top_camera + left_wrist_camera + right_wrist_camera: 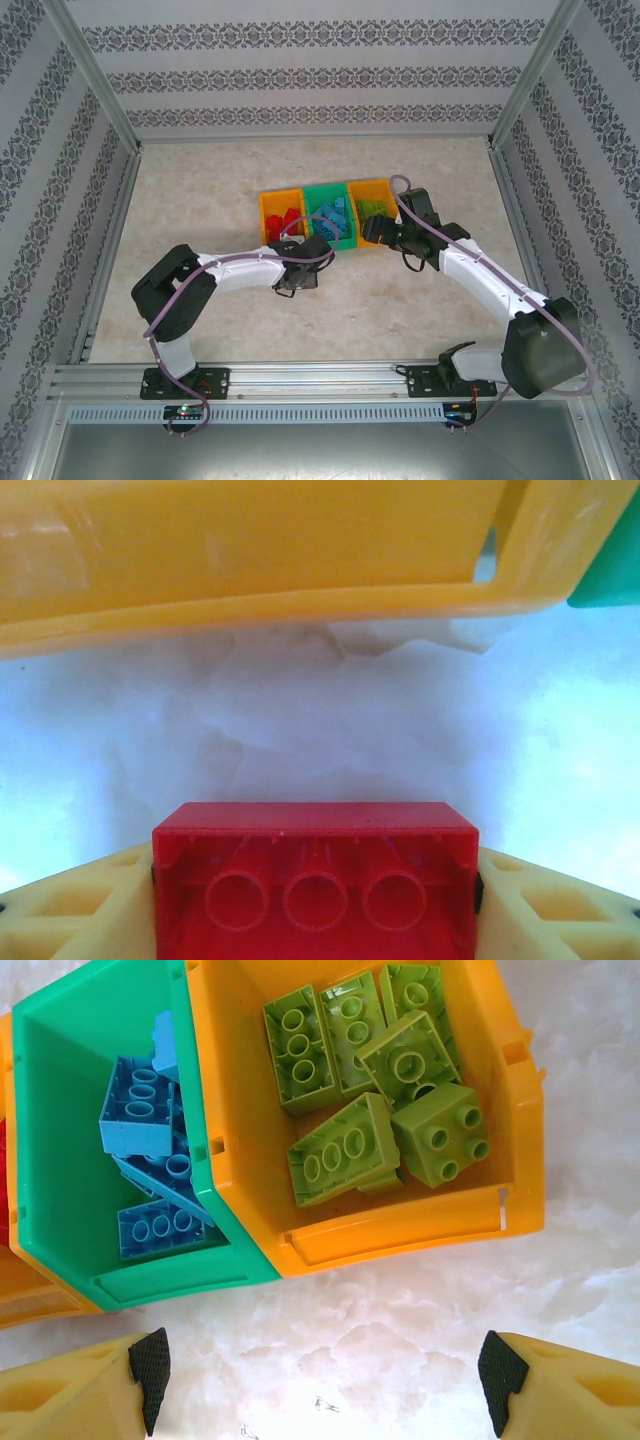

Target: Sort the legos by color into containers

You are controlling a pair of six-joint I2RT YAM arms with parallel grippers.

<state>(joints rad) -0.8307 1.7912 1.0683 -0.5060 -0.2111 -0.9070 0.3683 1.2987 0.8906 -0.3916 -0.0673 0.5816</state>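
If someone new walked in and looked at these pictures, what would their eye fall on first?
Most striking is the row of three bins mid-table: lime bricks in the right orange bin, blue bricks in the green bin. Close up, a red brick, hollow underside showing, sits clamped in the left tool near the left orange bin. The right tool hangs open before the bins, holding nothing.
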